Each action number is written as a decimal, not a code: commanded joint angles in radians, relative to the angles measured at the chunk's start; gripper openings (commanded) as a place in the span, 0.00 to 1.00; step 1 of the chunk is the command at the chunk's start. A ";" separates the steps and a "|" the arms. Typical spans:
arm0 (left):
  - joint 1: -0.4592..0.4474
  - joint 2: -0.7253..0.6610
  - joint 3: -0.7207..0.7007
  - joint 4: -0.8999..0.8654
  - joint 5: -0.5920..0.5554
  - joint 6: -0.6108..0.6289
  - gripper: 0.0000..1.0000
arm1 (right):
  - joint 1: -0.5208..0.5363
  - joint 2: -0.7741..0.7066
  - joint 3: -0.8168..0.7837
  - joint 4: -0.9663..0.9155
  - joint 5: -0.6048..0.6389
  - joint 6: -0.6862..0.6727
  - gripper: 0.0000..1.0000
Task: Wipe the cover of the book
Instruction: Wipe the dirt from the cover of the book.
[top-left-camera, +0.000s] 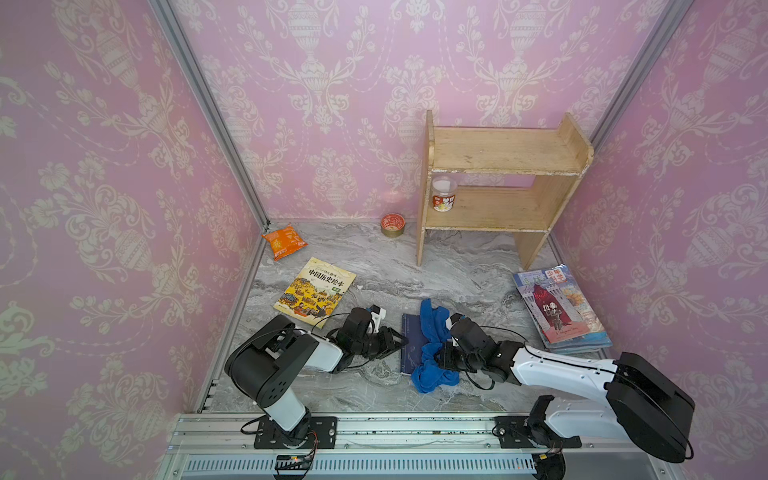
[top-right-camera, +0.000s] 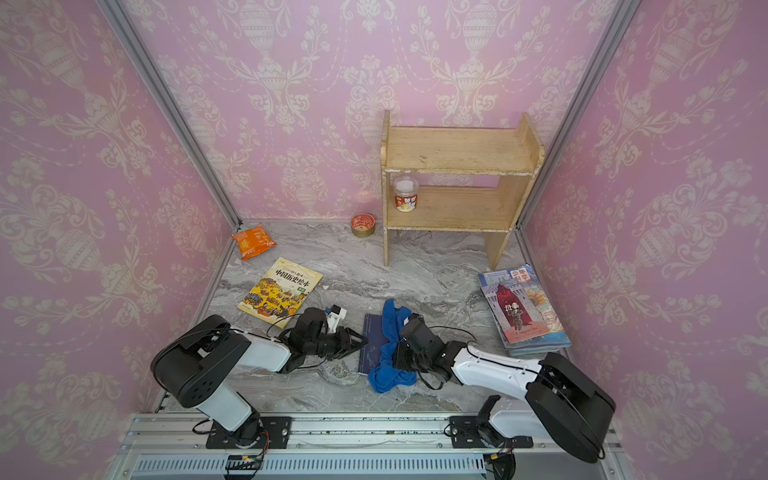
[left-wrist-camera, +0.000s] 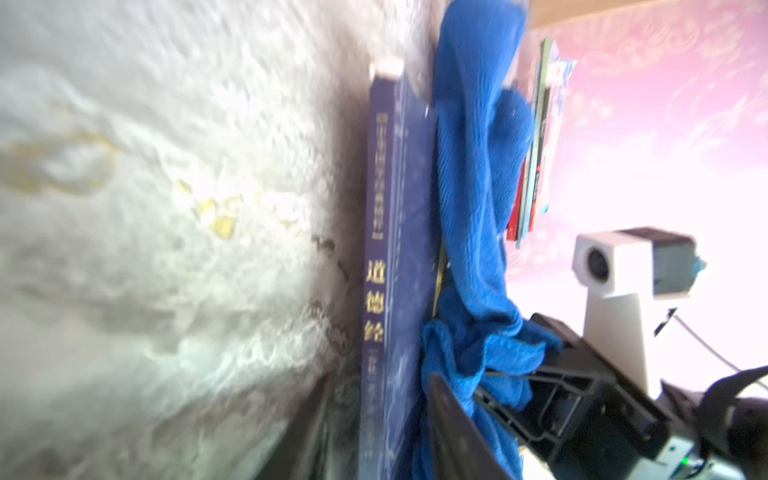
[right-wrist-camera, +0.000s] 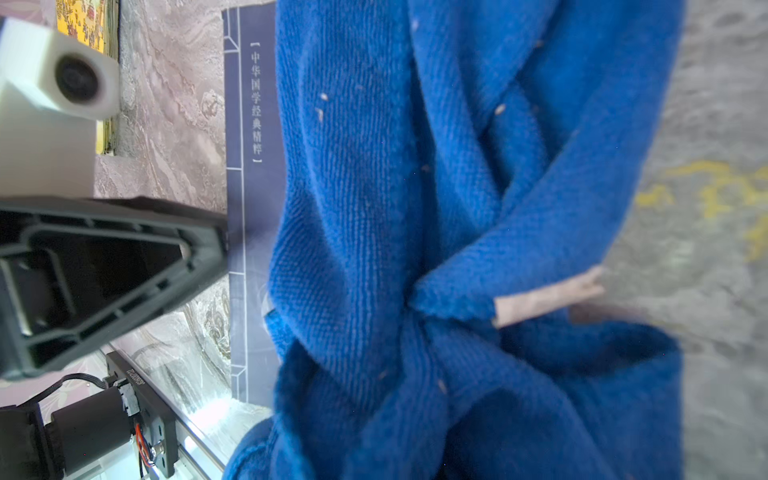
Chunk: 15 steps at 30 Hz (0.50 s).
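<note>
The grey marbled tabletop is carrying everything, and at its far right a two-tier wooden shelf is standing against the pink patterned wall. Near the right edge a stack of picture books is lying flat, with a red curtain and a castle showing on the top cover; its lettering is too small to read. Toward the left a yellow book is lying face up, its title reading 中国历史绘本. The dark blue book is lying flat at the front middle, between the two arms. In the left wrist view its spine is showing 道德经 in gold, and in the right wrist view the bare strip of its cover is showing 中华国学经典精粹. A blue cloth is draping over the right part of that cover and spilling onto the tabletop at the near end. The right hand is clenching a bunch of this cloth over the book. The left hand is sitting released, its fingers apart around the book's left edge. An orange snack packet is lying in the far left corner. A clear-lidded cup with a red label is standing on the shelf's lower board, at its left end. A round red-topped tin is sitting on the tabletop just beside the shelf's left leg.
</note>
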 joint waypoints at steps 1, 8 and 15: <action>0.033 0.049 0.040 0.044 -0.037 0.009 0.49 | 0.006 0.047 -0.068 -0.241 0.048 -0.016 0.00; 0.097 0.231 0.174 0.129 0.039 0.004 0.47 | -0.005 0.041 -0.067 -0.232 0.032 -0.082 0.00; 0.093 0.303 0.216 0.171 0.110 0.000 0.12 | -0.049 0.033 -0.030 -0.261 0.039 -0.133 0.00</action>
